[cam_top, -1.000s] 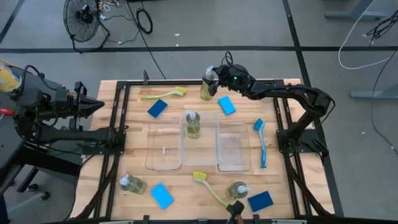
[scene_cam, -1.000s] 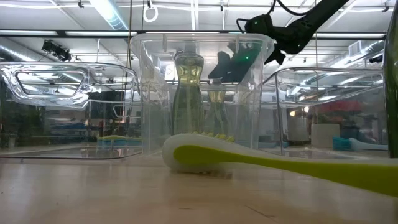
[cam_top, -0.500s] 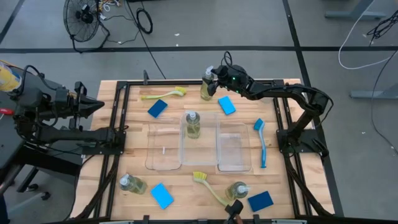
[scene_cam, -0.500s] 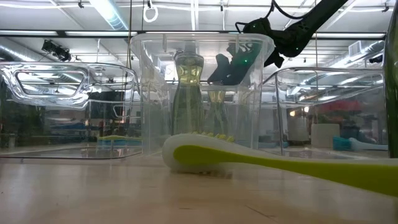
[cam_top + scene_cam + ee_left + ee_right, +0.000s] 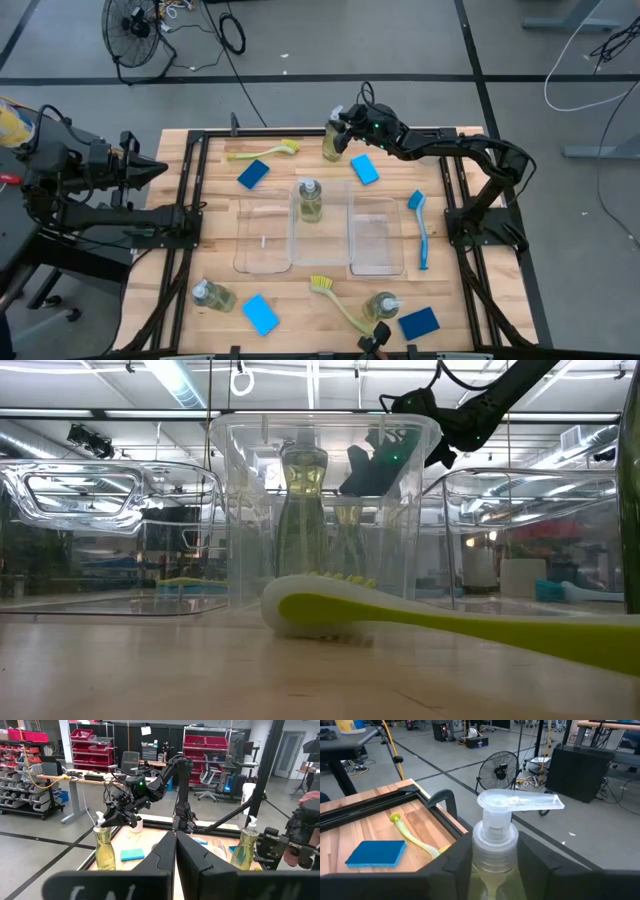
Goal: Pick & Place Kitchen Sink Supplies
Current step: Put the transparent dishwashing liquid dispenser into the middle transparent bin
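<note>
- Wooden surface [image 5: 220, 225] at the far edge: right gripper [image 5: 341, 128] jaws, wide a second ago, now clamp a soap bottle [image 5: 492, 851].
- Lift should follow.
- Left gripper [image 5: 175, 851] waits, jaws together.

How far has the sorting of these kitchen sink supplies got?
Done: one soap bottle stands in the middle tray. In hand: the right gripper is closing on the far soap bottle. Left: the other bottles, sponges and brushes lie on the table; the left gripper waits off the table, shut.
</note>
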